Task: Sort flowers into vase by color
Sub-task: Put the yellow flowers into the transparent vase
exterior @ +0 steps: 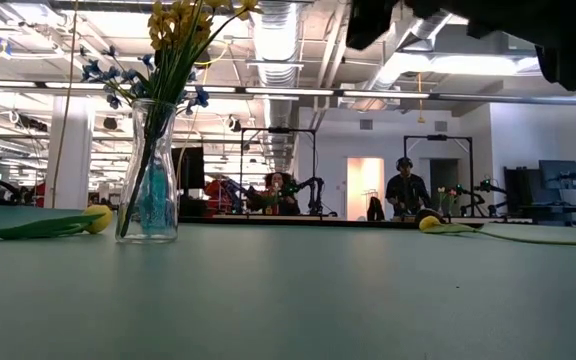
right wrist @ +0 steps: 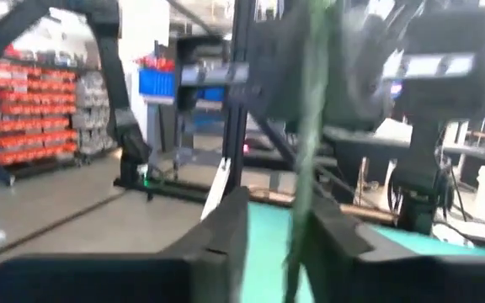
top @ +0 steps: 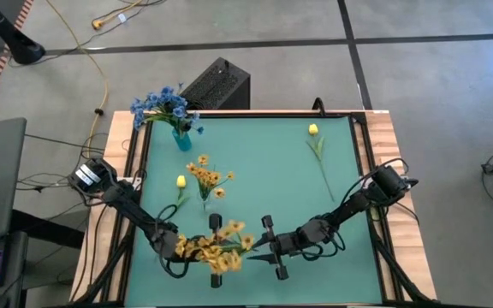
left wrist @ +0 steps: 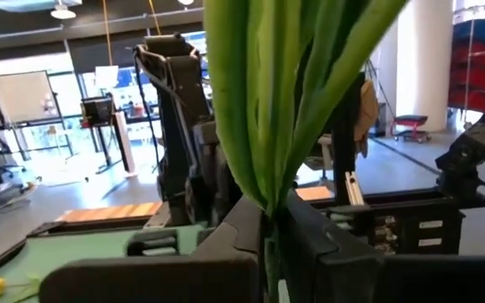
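A glass vase (top: 181,137) (exterior: 153,180) with blue flowers stands at the far left of the green mat. My left gripper (top: 208,251) (left wrist: 268,210) is near the front edge, shut on a yellow spray (top: 219,248). My right gripper (top: 259,248) (right wrist: 280,210) faces it from the right, open, with the green stalk (right wrist: 303,126) standing in its gap. Another yellow spray stands in a clear glass vase on the mat. On the mat lie a yellow bud stem (top: 181,181) (exterior: 96,218) at the left, and a second bud stem (top: 313,130) (exterior: 430,224) at the far right. My left gripper pinches the yellow spray's bunched green stalks (left wrist: 269,231) between its two fingers, which come roughly level from the table's left and lie across the stalks. The long leaves (left wrist: 276,93) stand out past the fingers. The spray is lifted clear of the mat. My right gripper has the stalk between its parted fingers; whether a finger touches it, I cannot tell, as the view is blurred.
A black box (top: 216,84) stands just beyond the far edge. A wooden border (top: 383,145) frames the mat. The mat's middle (top: 264,171) holds no flowers. People (exterior: 405,190) stand in the room far behind the table.
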Motion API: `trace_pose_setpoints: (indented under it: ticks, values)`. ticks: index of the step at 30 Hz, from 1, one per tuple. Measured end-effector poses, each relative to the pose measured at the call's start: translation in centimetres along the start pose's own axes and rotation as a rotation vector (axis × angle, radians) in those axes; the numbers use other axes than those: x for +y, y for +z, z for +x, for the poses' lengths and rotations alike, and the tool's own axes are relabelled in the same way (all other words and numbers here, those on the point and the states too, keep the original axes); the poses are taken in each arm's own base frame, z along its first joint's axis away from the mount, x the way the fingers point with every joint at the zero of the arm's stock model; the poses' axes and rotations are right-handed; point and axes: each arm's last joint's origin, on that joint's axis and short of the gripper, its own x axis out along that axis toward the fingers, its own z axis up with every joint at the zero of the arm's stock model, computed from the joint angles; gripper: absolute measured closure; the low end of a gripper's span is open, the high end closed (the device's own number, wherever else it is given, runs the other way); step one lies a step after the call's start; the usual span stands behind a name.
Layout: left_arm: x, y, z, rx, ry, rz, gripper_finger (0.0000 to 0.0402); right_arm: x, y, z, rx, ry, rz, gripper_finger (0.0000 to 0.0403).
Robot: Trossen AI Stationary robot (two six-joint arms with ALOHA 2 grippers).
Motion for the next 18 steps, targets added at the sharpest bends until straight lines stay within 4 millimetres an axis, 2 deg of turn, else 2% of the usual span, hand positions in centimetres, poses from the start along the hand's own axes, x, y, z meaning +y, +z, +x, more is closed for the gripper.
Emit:
trace_pose_setpoints:
  ticks: [5,8,13,18]
  values:
    - [0.9,1.7,-0.6,0.055,0.016,-0.014,0.04,0.1,-0.7,0.0,0.076,0.01,-0.033,0.0175]
    - [1.9,3.2,-1.5,0.122,0.018,-0.043,0.04,0.1,-1.1,-0.1,0.113,0.011,-0.048,0.0133]
    - [4.3,5.4,-3.5,0.242,0.034,-0.116,0.0401,0.0,-1.5,-0.1,0.15,-0.007,-0.061,0.0108]
    - [6.4,5.9,-5.5,0.368,0.131,-0.113,0.0401,0.0,-1.7,-0.1,0.171,-0.005,-0.067,0.0107]
